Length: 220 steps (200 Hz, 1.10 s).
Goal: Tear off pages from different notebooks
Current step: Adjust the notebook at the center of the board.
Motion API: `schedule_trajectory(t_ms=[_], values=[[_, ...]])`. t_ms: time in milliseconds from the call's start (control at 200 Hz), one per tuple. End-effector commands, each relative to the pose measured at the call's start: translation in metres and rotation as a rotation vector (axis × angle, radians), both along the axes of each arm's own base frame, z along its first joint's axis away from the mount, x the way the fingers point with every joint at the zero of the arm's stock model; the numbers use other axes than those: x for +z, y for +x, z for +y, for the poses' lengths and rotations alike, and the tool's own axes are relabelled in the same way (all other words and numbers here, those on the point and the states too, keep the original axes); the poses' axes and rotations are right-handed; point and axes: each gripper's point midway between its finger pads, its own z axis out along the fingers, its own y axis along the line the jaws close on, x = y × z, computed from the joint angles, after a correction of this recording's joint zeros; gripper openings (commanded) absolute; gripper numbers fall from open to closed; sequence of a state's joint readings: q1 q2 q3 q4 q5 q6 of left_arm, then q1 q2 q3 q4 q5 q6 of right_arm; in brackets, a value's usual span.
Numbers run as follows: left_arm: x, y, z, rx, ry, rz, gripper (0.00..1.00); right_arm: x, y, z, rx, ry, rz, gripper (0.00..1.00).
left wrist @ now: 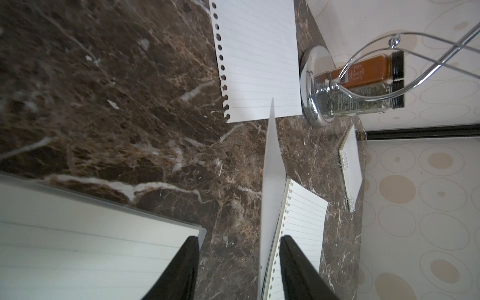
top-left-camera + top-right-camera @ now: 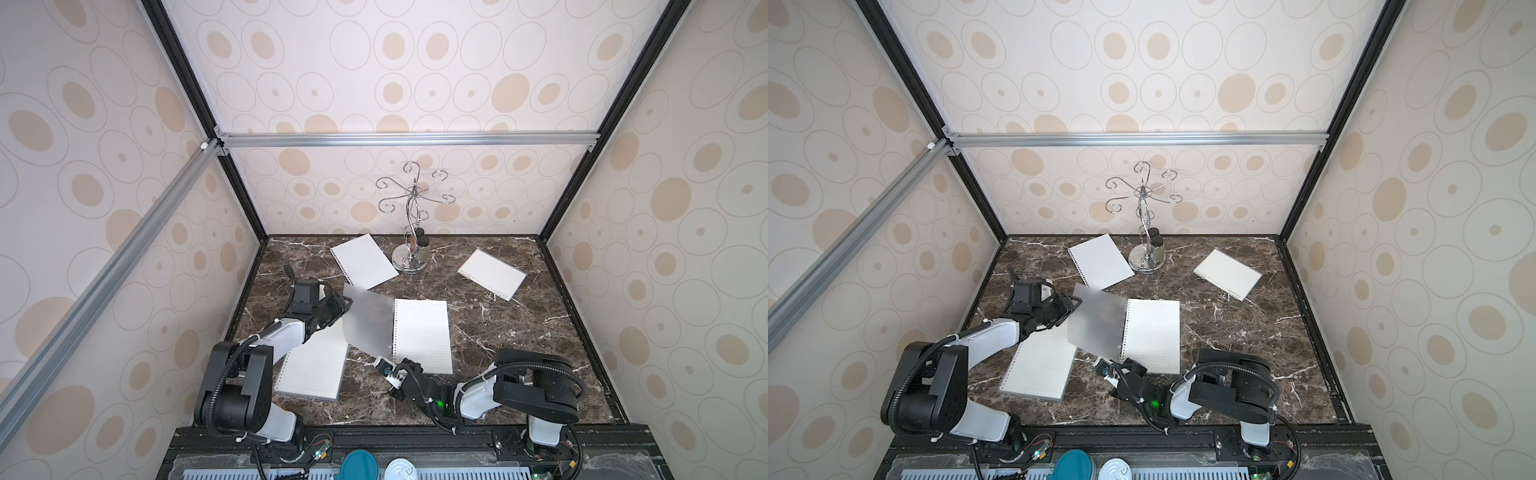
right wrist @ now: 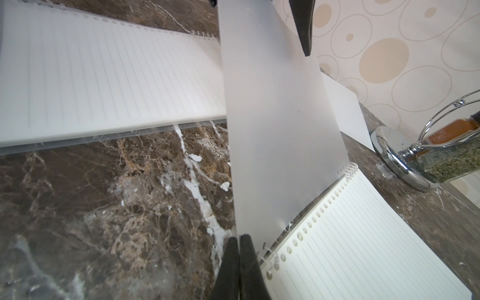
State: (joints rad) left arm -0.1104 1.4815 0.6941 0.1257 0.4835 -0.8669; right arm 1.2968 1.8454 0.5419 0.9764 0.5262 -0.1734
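Observation:
Of three notebooks, the middle one [image 2: 424,336] lies with its lined paper showing and its translucent grey cover [image 2: 368,322] lifted upright. My right gripper [image 3: 239,237] is shut on the cover's [image 3: 275,130] near corner, next to the wire coil. My left gripper [image 2: 348,302] is open at the cover's far edge. In the left wrist view that cover [image 1: 271,181] stands edge-on between the fingers, close to one finger [image 1: 293,259]. A second notebook [image 2: 311,370] lies under my left arm and a third [image 2: 492,274] at the back right. One loose lined page [image 2: 363,262] lies at the back.
A chrome hook stand [image 2: 409,257] with two spice jars [image 1: 363,85] on its base stands at the back centre, beside the loose page. Patterned walls enclose the dark marble table [image 2: 519,353] on three sides.

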Motion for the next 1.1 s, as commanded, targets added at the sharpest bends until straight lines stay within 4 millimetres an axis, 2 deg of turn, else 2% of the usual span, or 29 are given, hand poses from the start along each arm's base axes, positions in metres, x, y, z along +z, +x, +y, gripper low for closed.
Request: schedule_trajectory(t_ms=[0,75,140,185,275,305,420,485,560,670,795,890,970,1095], values=[[0.016,0.001,-0.006,-0.037,-0.018,-0.054,0.42,0.007,-0.005,0.008,0.026,0.033,-0.016,0.00],[0.023,0.002,-0.003,-0.027,-0.001,-0.067,0.29,0.008,-0.005,0.008,0.025,0.033,-0.017,0.00],[0.028,0.002,-0.004,-0.033,-0.010,-0.087,0.08,0.008,-0.006,0.009,0.033,0.036,-0.014,0.00],[0.032,0.002,-0.007,-0.042,-0.034,-0.103,0.00,0.008,-0.007,0.009,0.036,0.037,-0.009,0.06],[0.036,0.003,-0.011,-0.050,-0.062,-0.119,0.00,0.007,-0.008,0.011,0.046,0.038,-0.004,0.12],[0.037,0.004,-0.011,-0.050,-0.065,-0.121,0.00,0.008,-0.009,0.012,0.048,0.042,-0.002,0.17],[0.042,0.004,-0.009,-0.039,-0.053,-0.131,0.00,0.018,-0.013,0.008,0.062,0.086,0.015,0.47],[0.045,0.005,-0.003,-0.004,-0.035,-0.118,0.00,0.037,-0.020,0.005,0.090,0.141,0.027,0.65],[0.049,0.002,0.000,0.028,-0.038,-0.062,0.00,0.061,-0.029,0.000,0.121,0.191,0.067,0.77],[0.060,0.000,0.001,0.039,-0.034,-0.022,0.00,0.082,-0.036,-0.013,0.120,0.239,0.139,0.85],[0.055,-0.002,0.020,0.072,0.105,0.002,0.00,0.094,-0.039,-0.028,0.112,0.294,0.168,0.87],[0.057,-0.004,0.025,0.083,0.137,-0.064,0.00,0.104,-0.041,-0.041,0.090,0.313,0.190,0.88],[0.069,-0.007,0.028,0.093,0.142,-0.142,0.00,0.118,-0.035,-0.054,0.032,0.356,0.194,0.92],[0.097,-0.016,0.030,0.119,0.116,-0.267,0.00,0.138,-0.010,-0.080,-0.085,0.480,0.278,0.99]])
